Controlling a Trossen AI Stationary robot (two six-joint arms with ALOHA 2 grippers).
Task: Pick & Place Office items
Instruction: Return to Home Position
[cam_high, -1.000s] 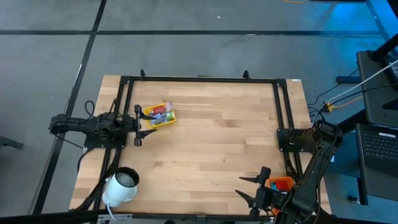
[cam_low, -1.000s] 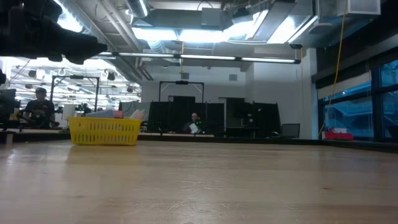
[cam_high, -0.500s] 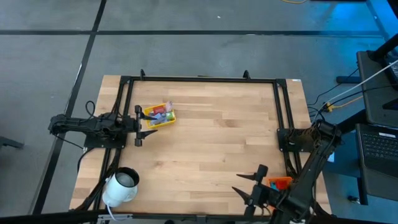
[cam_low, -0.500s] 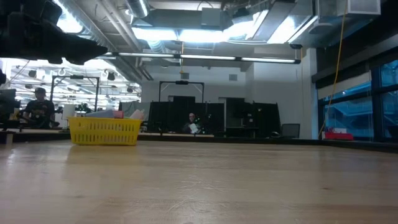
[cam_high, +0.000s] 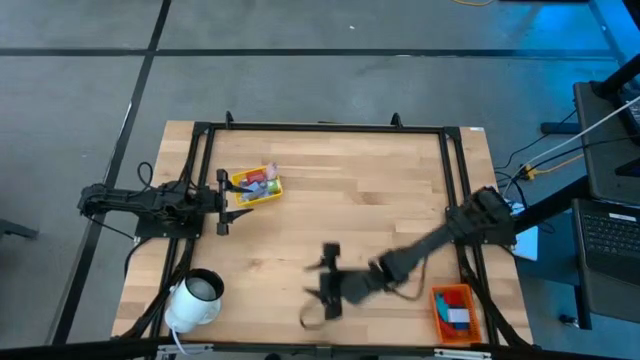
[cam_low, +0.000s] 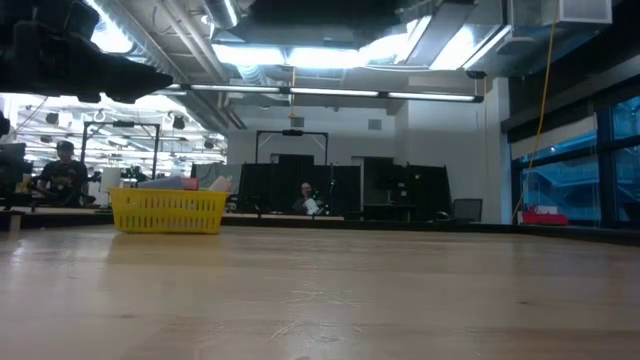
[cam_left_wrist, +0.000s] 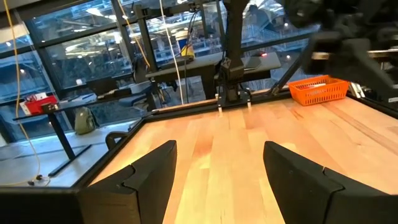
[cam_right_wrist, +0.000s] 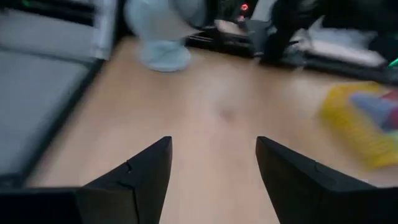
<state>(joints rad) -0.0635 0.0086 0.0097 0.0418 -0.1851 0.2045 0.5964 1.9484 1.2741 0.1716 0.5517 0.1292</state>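
Wooden table (cam_high: 350, 190), right hand (cam_high: 314, 290) spread mid-table, left hand (cam_high: 222, 202) spread beside yellow tray (cam_low: 168, 212)

A pale wooden table (cam_high: 350, 190) lies under my right gripper (cam_high: 314, 290), with grey floor (cam_high: 300, 80) crossed by dark lines all around. High above it hang long ceiling lights (cam_low: 300, 55), and blue-lit windows (cam_low: 575, 190) stand beyond the table's edge.

A light wooden table (cam_high: 340, 200) carries three things: a yellow tray (cam_high: 256, 187), a white lamp (cam_high: 195, 298) toward the front edge from the yellow tray, and an orange tray (cam_high: 455, 310) well apart from it, at the opposite front corner.
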